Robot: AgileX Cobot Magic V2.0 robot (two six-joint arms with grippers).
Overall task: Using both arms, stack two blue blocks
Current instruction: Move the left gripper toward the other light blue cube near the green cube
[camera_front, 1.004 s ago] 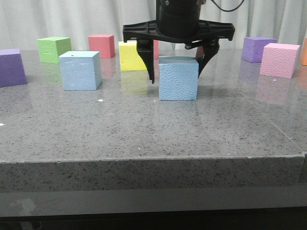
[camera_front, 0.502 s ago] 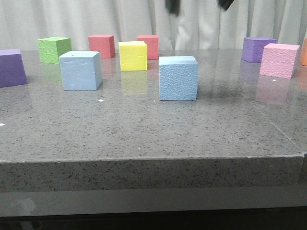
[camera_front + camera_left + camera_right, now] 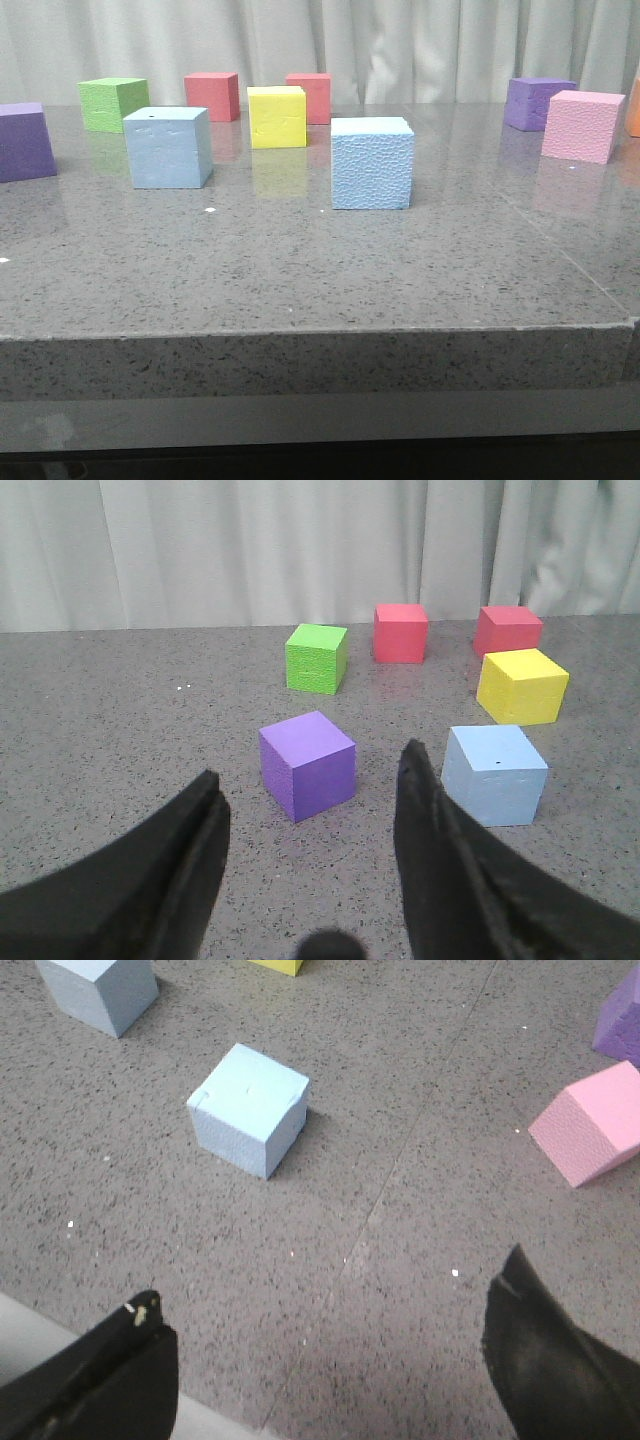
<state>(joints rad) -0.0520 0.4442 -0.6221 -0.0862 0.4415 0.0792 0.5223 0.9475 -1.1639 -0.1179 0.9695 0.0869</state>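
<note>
You are seeing both blue blocks, pebbled [image 3: 371, 164] and smooth [image 3: 167, 148], standing apart on the surface [image 3: 300, 270]. Both claws, left [image 3: 310, 810] and right [image 3: 330, 1360], are hanging apart, empty. Stacking is pending: you are needing a grasp next.

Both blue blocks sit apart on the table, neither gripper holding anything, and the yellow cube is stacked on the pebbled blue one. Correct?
Not quite. The yellow cube stands on the table behind the pebbled blue block, not on it; the front view shows that block's top bare. The rest holds: the smooth blue block sits apart, and the left gripper and right gripper are open and empty.
</note>
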